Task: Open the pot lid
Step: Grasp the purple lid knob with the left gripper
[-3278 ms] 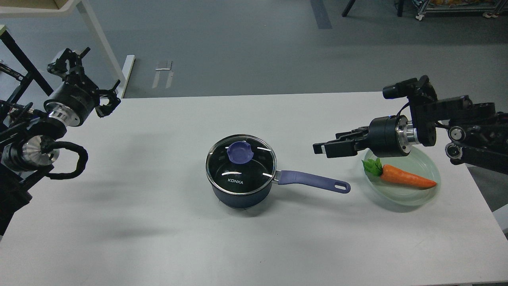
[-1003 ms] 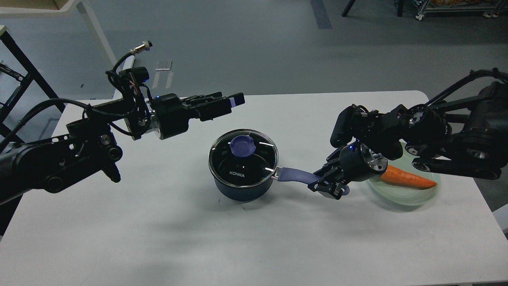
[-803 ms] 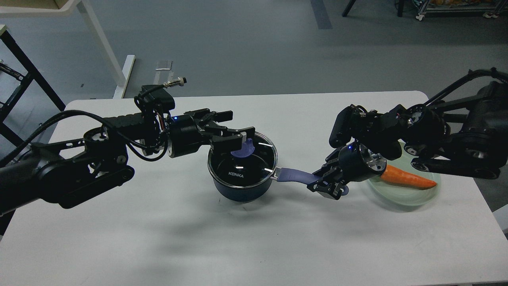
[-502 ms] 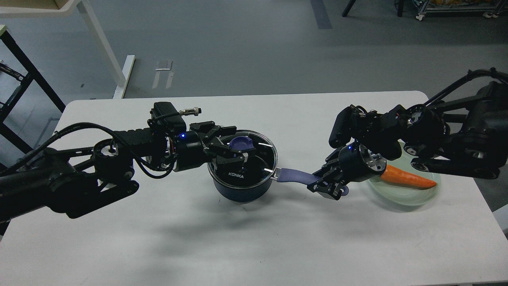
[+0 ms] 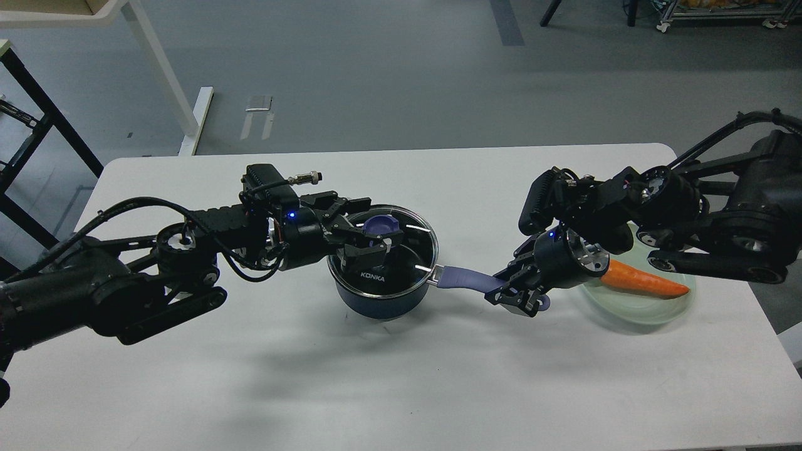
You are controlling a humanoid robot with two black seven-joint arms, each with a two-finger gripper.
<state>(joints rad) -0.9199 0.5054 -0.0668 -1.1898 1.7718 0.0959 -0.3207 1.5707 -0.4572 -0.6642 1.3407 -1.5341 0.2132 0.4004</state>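
Observation:
A dark blue pot point(image 5: 376, 297) marked KONKA stands mid-table with its glass lid point(image 5: 410, 241) seated on it. The lid has a purple knob point(image 5: 382, 223). My left gripper point(image 5: 376, 230) reaches in from the left over the lid, one finger behind the knob and one in front, still open. The pot's purple handle point(image 5: 460, 279) points right. My right gripper point(image 5: 517, 294) is shut on the far end of the handle, low over the table.
A pale green plate point(image 5: 633, 310) with an orange carrot point(image 5: 645, 282) lies at the right, just behind my right wrist. The white table point(image 5: 401, 376) ends near the plate on the right. A table leg and frame stand far left on the floor.
My left arm has swung in from the far left and lowered its open gripper over the lid; its fingers are now either side of the knob. The right gripper has closed on the handle.

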